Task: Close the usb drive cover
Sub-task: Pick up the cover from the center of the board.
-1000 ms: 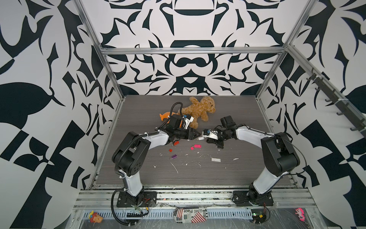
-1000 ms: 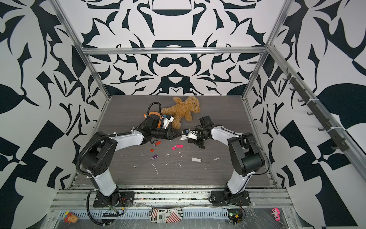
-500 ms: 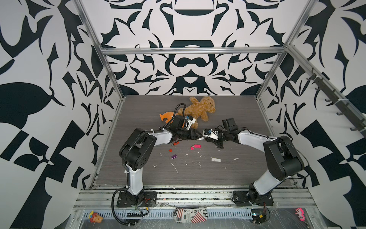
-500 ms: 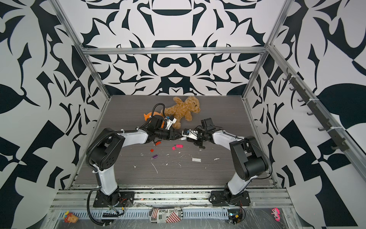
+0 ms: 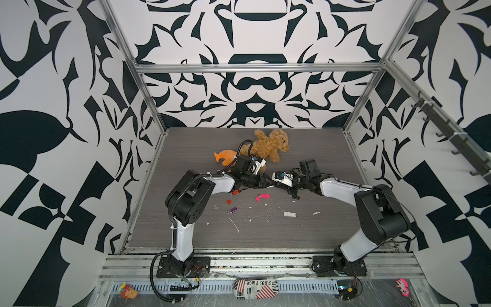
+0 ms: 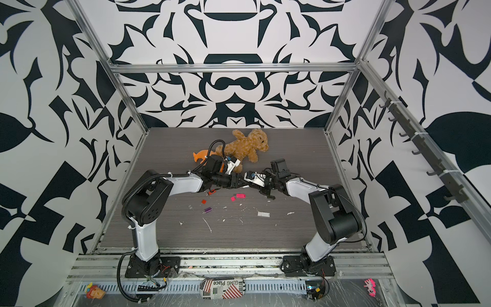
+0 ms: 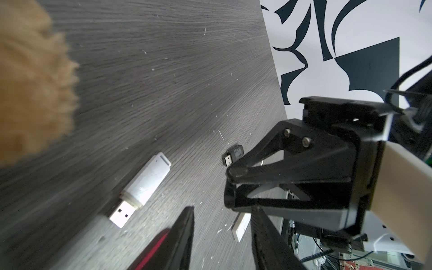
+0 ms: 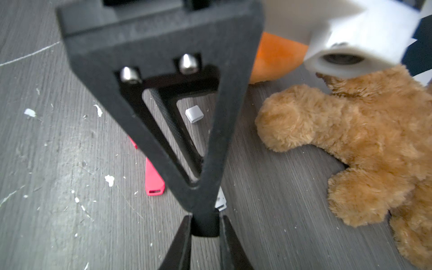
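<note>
Both arms reached low over the middle of the dark grey wood-grain table [image 5: 265, 239]. Their tools met tip to tip, a little nearer than the brown plush teddy bear [image 5: 269, 144].

The left gripper [image 7: 223, 209] had its two black fingers apart with a moderate gap, and nothing was held between them. The right gripper [image 7: 228, 188] was narrow, its fingers almost together. In the right wrist view the tip of one left finger sat between them, and I cannot tell if they pressed on it.

The white plastic USB drive [image 7: 142, 184] lay flat on the table just beside the left gripper, on its far side toward the bear. Its metal connector was uncovered. A small white plastic cap [image 7: 240, 225] lay on the table under the left gripper, apart from the drive.

A small black USB drive [image 7: 233, 155] lay further to the right. A pink USB drive [image 5: 265, 196] lay nearer, close to both tools.
</note>
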Controlling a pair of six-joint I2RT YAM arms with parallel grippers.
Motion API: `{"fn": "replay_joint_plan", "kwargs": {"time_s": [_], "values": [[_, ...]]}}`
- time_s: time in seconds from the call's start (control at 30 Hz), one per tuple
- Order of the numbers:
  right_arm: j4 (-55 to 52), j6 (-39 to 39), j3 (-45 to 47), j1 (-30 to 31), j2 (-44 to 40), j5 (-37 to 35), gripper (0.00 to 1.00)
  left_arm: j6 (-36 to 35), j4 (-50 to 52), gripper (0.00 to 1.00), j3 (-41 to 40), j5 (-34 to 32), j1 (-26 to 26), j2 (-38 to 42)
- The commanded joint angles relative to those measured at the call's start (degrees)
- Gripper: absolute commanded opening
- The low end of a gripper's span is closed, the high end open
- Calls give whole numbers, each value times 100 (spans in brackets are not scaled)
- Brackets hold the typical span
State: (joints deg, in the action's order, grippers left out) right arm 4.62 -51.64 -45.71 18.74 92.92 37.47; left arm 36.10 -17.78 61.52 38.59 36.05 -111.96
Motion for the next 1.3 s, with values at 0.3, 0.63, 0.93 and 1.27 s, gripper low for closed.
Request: {"fn": "replay_joint_plan", "kwargs": {"time_s": [0.3,0.63,0.93,1.27], "values": [[717,481,202,67,-183,172,23,226,-364,35,137,88,33,-151],[1051,657,308,68,-253,181,23,339,-507,28,130,129,26,-177],[1312,741,387,68,-336,129,23,380,-536,28,140,114,31,-203],[1358,769,366,77,-250,254,22,398,-576,20,202,131,42,-201]]}}
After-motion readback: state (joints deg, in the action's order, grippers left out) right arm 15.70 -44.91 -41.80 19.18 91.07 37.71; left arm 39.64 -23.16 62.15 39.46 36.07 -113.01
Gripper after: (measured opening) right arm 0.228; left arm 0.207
